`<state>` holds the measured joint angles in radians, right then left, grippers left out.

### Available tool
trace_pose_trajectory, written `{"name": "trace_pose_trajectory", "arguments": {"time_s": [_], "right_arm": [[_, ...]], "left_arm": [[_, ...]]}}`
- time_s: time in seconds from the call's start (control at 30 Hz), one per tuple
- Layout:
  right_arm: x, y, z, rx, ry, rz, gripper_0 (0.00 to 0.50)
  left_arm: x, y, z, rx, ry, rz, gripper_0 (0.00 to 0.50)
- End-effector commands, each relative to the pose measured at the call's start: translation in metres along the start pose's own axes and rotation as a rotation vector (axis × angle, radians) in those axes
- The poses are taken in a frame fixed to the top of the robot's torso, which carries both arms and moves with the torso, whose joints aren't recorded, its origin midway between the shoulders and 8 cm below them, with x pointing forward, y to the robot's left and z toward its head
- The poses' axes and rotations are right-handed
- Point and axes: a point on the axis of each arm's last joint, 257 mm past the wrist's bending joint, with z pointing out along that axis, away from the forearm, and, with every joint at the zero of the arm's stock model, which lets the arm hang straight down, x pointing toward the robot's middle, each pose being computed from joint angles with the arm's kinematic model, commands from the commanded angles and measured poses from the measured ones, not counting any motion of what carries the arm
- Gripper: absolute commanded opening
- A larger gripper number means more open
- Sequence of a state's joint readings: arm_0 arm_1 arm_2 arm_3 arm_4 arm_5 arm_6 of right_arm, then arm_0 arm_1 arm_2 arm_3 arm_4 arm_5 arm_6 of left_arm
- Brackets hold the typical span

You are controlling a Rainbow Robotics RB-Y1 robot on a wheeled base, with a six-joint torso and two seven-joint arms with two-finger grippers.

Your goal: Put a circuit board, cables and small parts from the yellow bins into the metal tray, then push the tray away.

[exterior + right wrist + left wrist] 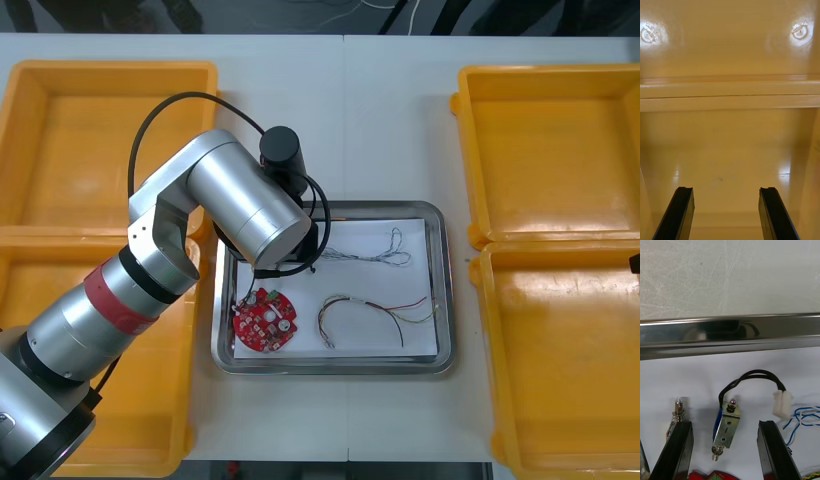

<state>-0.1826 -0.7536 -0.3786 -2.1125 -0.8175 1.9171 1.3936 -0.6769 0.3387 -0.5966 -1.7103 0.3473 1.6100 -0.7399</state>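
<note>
Two left fingers (677,450) flank a small metal part (727,425) near tray rim (730,333).

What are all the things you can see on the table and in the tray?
bins: four, yellow, two at each side of the table
table: one, light, under everything
tray: one, shiny metal with white inside, between the bins
circuit board: one, red, round, in the tray's near left corner
blue and white cable: one, twisted, in the tray
red and yellow cable: one, in the tray beside the circuit board
small metal parts: two, silver, in the tray near its rim
black cable: one, joining one metal part to a white plug
left gripper: open, low over the tray
right gripper: open, over a bin
</note>
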Motion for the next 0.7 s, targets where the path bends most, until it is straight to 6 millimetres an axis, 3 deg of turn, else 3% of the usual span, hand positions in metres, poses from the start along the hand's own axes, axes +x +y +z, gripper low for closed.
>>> {"name": "trace_pose_trajectory", "arguments": {"time_s": [0.03, 0.4, 0.7], "right_arm": [[-0.002, -0.017, -0.013, 0.038, -0.014, 0.028, 0.5], [-0.005, -0.01, -0.021, 0.048, -0.013, -0.041, 0.5], [-0.004, 0.019, -0.036, 0.004, -0.028, -0.155, 0.5]], "left_arm": [[-0.006, -0.014, -0.025, 0.036, -0.021, -0.063, 0.5], [-0.028, 0.012, -0.078, 0.008, 0.037, -0.115, 0.5], [-0.057, 0.06, -0.116, 0.018, 0.027, -0.127, 0.5]]}}
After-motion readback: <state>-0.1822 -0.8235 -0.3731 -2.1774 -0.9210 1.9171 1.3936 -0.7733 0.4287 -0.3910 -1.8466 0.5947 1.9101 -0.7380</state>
